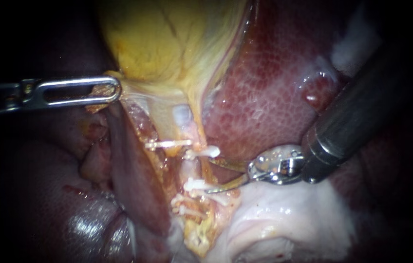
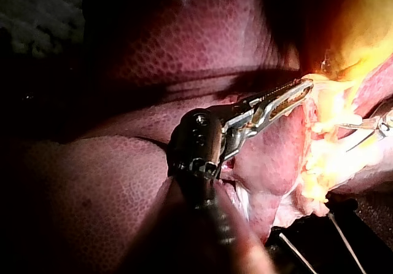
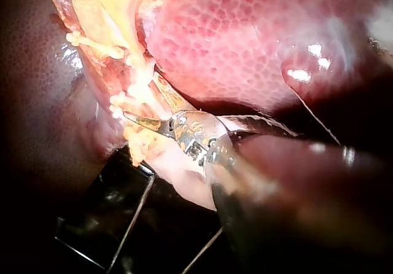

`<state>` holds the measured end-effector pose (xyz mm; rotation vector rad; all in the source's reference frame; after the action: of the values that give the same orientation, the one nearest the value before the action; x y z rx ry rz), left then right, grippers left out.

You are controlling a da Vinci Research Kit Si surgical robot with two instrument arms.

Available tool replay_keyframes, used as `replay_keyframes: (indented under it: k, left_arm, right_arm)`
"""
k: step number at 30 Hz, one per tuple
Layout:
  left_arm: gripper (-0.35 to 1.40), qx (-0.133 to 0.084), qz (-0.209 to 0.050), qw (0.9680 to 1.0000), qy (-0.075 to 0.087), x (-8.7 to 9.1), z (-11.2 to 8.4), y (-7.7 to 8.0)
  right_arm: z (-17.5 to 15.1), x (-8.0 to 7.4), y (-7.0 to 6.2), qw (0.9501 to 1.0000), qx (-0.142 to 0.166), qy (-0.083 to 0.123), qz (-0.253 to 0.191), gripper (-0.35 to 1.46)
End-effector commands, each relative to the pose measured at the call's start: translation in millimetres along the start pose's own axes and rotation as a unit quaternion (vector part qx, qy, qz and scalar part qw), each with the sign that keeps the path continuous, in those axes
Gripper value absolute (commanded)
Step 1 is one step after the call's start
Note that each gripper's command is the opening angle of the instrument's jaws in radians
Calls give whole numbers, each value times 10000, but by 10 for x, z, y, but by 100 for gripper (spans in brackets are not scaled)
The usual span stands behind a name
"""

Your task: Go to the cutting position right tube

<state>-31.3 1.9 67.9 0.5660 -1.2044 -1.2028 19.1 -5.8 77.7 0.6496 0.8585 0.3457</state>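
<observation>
The yellow gallbladder [image 1: 177,44] narrows down into two pale tubes. The right tube [image 1: 191,171] carries white clips [image 1: 201,153], one above and one below a bare stretch. My right instrument [image 1: 208,177] comes in from the upper right with its two thin blades open. Their tips lie at the tube's right side, level with the stretch between those clips. In the right wrist view the blades [image 3: 142,99] reach the clipped tube [image 3: 136,88]. My left instrument [image 1: 105,91], with slotted jaws, is shut on the gallbladder's lower edge and holds it to the left [image 2: 291,94].
The dark red liver [image 1: 265,83] lies behind and to the right, under the right shaft [image 1: 357,112]. The left tube holds a clip [image 1: 167,143], and more clips [image 1: 187,207] sit lower. Pale tissue [image 1: 284,219] lies below the blades.
</observation>
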Motion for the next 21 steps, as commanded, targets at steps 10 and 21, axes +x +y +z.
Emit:
replay_keyframes:
  k: [10,21]
  left_arm:
    - [-35,0,0,10000,1,0,0,1]
    - [-35,-14,0,10000,-10,0,8,5]
  right_arm:
    - [6,2,-10,9989,352,190,227,142]
    - [23,18,-16,9968,625,391,317,138]
